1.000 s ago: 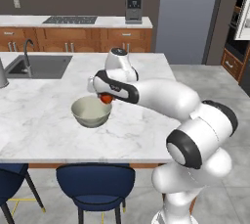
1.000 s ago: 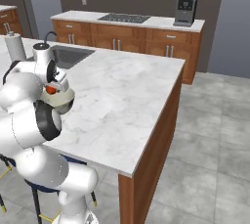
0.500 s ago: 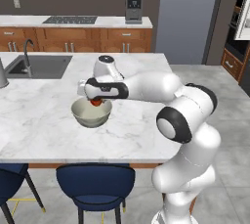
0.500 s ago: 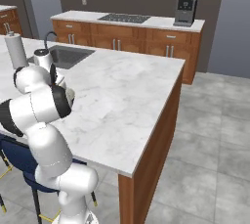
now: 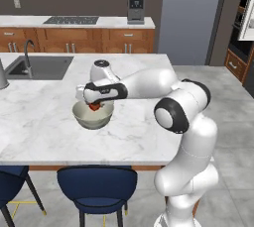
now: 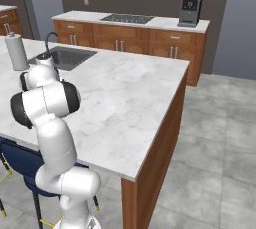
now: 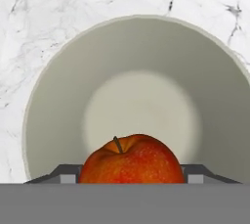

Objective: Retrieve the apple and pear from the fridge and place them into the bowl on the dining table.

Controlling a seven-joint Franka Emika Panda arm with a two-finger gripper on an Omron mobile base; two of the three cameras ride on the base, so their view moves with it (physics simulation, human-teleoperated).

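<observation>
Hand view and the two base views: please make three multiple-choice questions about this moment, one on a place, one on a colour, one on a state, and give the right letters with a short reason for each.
1. Where does the round off-white bowl stand?
A. in the steel sink
B. on the white marble dining table
C. on a blue stool

2. What colour is the small round fruit between the pincer's fingers?
A. red
B. yellow-green
C. purple

3. How is the pincer now?
A. open and away from any fruit
B. closed on the bowl's rim
C. closed on the apple above the bowl

Answers:
1 B: the left base view shows the bowl on the marble top, away from the sink.
2 A: the hand view shows a red apple with a short stem.
3 C: the hand view shows the apple between the fingertips, with the bowl's inside beyond it.
</observation>
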